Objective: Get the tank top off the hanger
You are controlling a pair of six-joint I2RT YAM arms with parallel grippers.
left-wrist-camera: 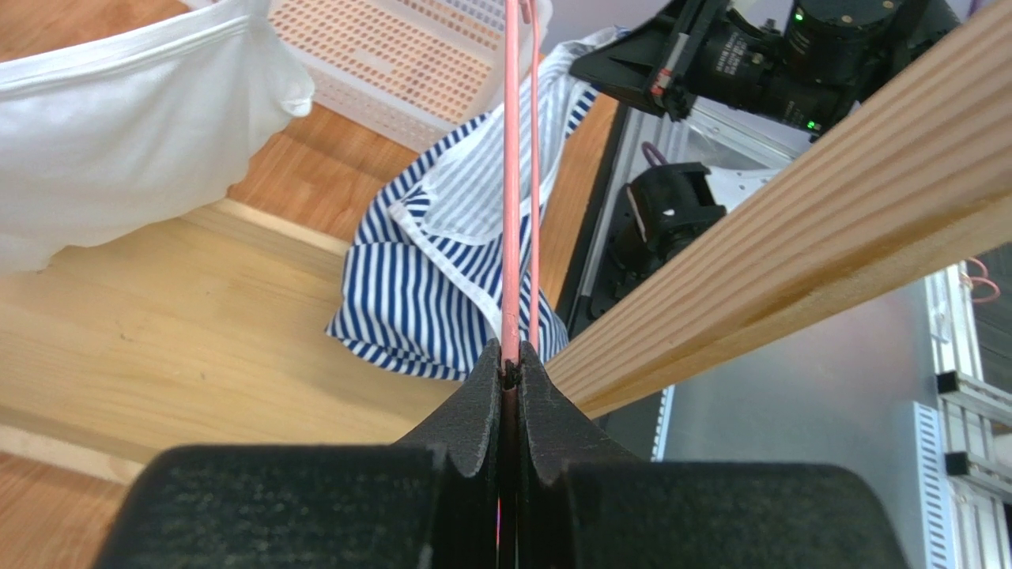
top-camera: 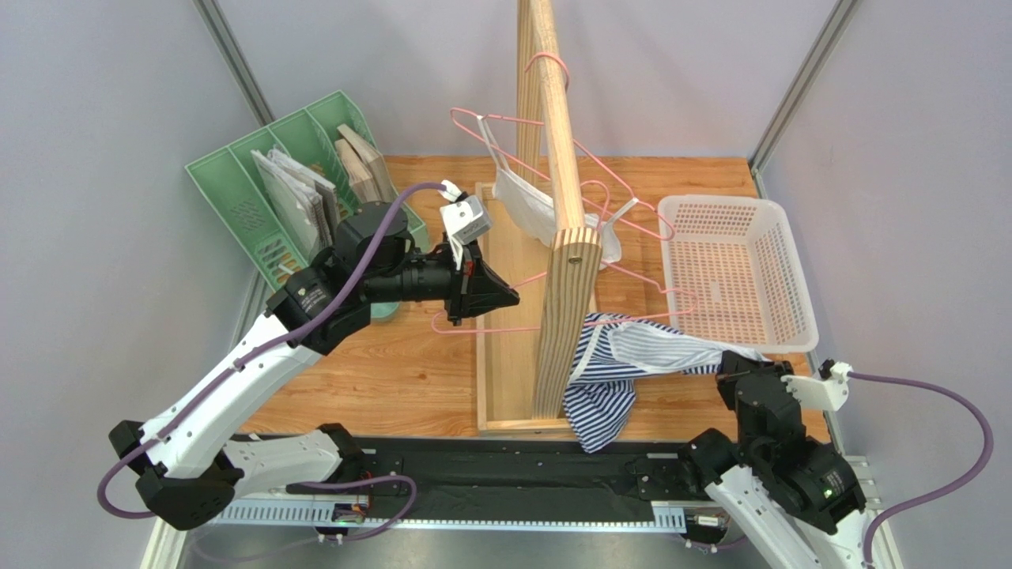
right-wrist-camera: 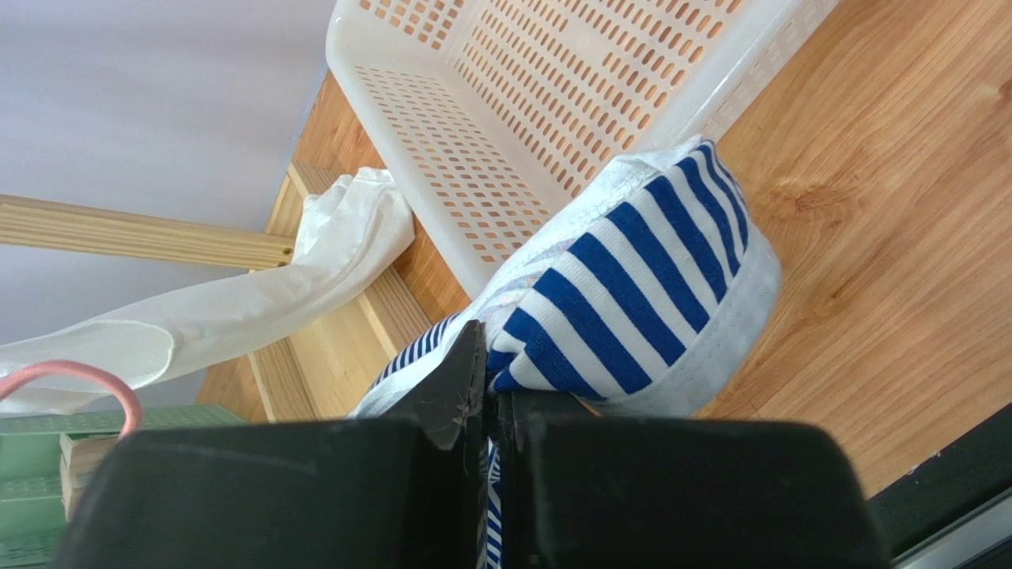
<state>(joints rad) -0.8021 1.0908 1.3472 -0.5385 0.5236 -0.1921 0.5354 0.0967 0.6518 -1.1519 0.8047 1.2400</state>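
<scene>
The blue-and-white striped tank top (top-camera: 618, 370) droops beside the wooden rack, stretched from the far end of a pink wire hanger (top-camera: 466, 328) toward my right arm. My left gripper (top-camera: 505, 299) is shut on the hanger's wire; in the left wrist view the hanger (left-wrist-camera: 512, 178) runs straight out from the gripper (left-wrist-camera: 511, 370) over the tank top (left-wrist-camera: 416, 302). My right gripper (top-camera: 727, 370) is shut on a bunched fold of the tank top (right-wrist-camera: 642, 296), pinched at the gripper (right-wrist-camera: 489, 397). I cannot tell whether the top still hooks the hanger.
The wooden rack (top-camera: 564, 261) stands mid-table on a flat base (top-camera: 505, 397) and carries another pink hanger with a white garment (top-camera: 529, 204). A white perforated basket (top-camera: 778, 338) sits at the right. A green file organiser (top-camera: 244, 202) stands at the back left.
</scene>
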